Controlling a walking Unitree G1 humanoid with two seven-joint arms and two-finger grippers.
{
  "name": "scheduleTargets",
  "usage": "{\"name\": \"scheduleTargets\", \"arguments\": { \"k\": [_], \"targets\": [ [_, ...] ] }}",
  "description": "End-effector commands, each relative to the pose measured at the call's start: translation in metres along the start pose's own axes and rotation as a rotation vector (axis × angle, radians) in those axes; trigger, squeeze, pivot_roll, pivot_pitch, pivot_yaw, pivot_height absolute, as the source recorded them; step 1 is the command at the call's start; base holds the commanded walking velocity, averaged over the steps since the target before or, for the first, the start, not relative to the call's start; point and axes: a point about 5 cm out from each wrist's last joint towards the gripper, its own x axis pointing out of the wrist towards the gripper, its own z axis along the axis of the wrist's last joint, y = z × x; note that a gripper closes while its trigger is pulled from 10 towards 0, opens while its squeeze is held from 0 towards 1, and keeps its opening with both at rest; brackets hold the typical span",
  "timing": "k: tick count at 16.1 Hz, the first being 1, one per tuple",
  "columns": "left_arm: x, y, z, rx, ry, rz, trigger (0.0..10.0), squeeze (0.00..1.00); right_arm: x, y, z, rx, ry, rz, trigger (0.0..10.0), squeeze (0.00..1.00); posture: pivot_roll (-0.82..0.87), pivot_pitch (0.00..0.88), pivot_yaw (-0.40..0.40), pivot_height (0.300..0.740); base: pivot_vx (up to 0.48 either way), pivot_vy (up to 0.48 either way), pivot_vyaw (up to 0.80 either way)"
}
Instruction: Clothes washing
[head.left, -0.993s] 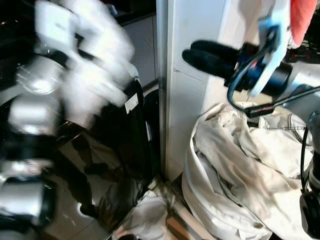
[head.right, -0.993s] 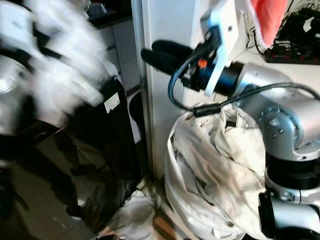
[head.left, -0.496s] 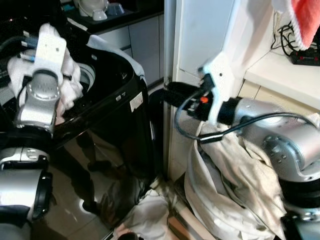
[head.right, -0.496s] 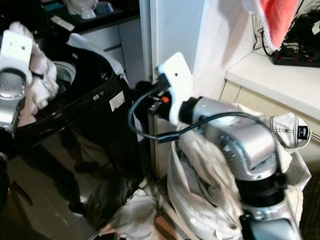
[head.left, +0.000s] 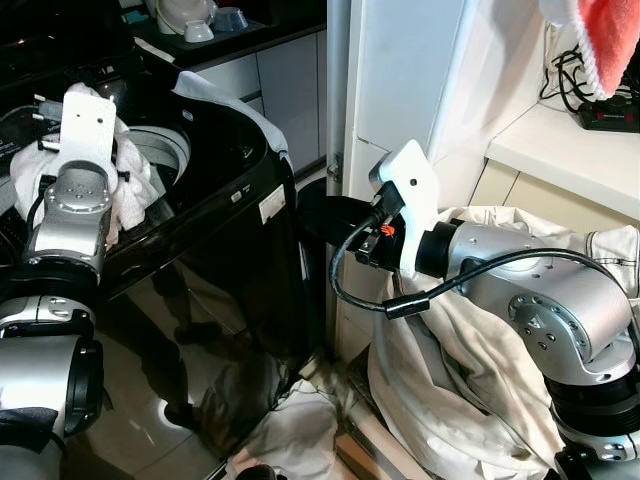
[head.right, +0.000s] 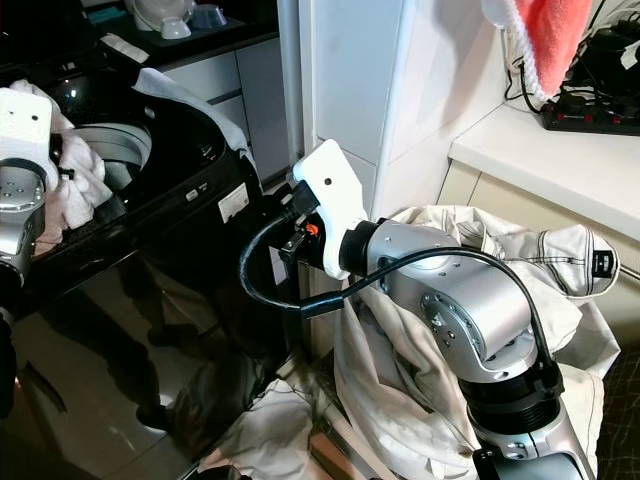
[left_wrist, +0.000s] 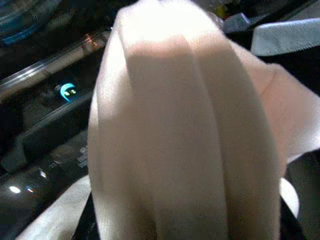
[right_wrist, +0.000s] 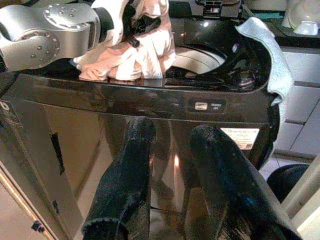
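I'm standing in front of the black top-loading washer (head.left: 215, 240), lid up, drum (head.right: 115, 150) open, so loading looks under way but nowhere near finished. To my right the laundry bag (head.left: 480, 380) is heaped with pale clothes, and another pale piece (head.left: 300, 430) lies on the floor at the washer's foot; all that has yet to go in, by my reckoning. A grey cloth (right_wrist: 267, 55) is draped over the washer's far rim. My left gripper (right_wrist: 131, 27) is up over the drum opening, clamped on a white garment (head.left: 125, 180) that hangs bunched around it just above the rim, so this piece is at the point of being dropped in. My right gripper (right_wrist: 175, 185) hovers empty in front of the washer's side, fingers (right_wrist: 125, 180) apart, between washer and bag.
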Motion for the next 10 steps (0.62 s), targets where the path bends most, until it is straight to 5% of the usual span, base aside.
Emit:
{"name": "scheduleTargets", "arguments": {
  "k": [1,10],
  "targets": [
    [0.001,0.002,0.001,-0.027,0.011,-0.014,10.0,1.0,0.001,0.003,0.004,-0.029,0.009,0.003,10.0,0.0,0.02,0.0,0.066,0.74,0.0,0.0,0.0],
    [-0.003,0.007,-0.004,-0.012,0.025,-0.075,10.0,1.0,-0.006,-0.011,0.005,-0.02,0.024,-0.074,10.0,0.0,0.01,0.0,0.07,0.74,0.0,0.0,0.0]
  ]
}}
